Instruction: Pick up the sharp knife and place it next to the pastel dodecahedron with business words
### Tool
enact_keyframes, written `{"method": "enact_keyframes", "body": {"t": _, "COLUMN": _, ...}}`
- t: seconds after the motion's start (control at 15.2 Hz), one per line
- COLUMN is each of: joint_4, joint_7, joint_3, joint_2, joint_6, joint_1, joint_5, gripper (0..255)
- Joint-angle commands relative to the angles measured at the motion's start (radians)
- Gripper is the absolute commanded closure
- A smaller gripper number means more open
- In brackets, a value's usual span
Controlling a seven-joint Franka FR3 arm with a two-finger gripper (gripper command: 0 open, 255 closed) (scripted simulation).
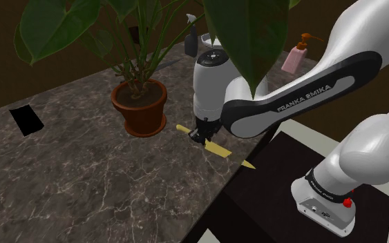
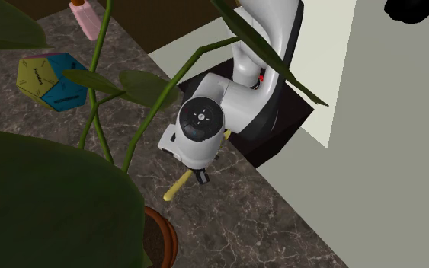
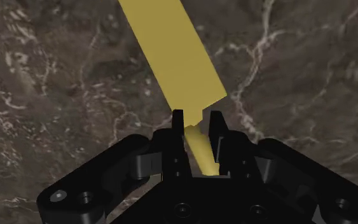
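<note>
A yellow knife (image 1: 218, 149) lies flat on the dark marble counter (image 1: 82, 179), near the edge by the stand. My gripper (image 1: 203, 136) points straight down over it. In the wrist view the broad yellow blade (image 3: 171, 57) runs away from the gripper (image 3: 197, 121), and the two black fingers stand close together, clasping the knife's narrow part. From the second exterior view one end of the knife (image 2: 176, 186) pokes out below the gripper (image 2: 201, 177). The pastel dodecahedron (image 2: 49, 80), with yellow, blue and pink faces carrying words, sits farther along the counter, apart from the knife.
A large potted plant (image 1: 143, 103) stands close beside the gripper, its leaves hanging over the arm. A pink soap dispenser (image 1: 296, 55) and a spray bottle (image 1: 191, 38) stand at the back. A flat black object (image 1: 25, 119) lies at the shoulder view's left.
</note>
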Motion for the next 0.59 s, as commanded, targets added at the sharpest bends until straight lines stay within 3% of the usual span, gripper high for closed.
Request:
{"method": "enact_keyframes", "body": {"t": 0.0, "joint_4": -0.004, "joint_7": 0.000, "joint_3": -0.001, "joint_2": 0.001, "joint_6": -0.003, "joint_1": -0.001, "joint_5": 0.000, "gripper": 255}}
{"method": "enact_keyframes", "body": {"t": 0.46, "joint_4": 0.004, "joint_7": -0.009, "joint_3": -0.005, "joint_2": -0.012, "joint_6": -0.017, "joint_1": 0.002, "joint_5": 0.010, "gripper": 255}}
{"method": "enact_keyframes", "body": {"t": 0.53, "joint_4": 0.004, "joint_7": -0.009, "joint_3": -0.005, "joint_2": -0.012, "joint_6": -0.017, "joint_1": 0.002, "joint_5": 0.010, "gripper": 0}}
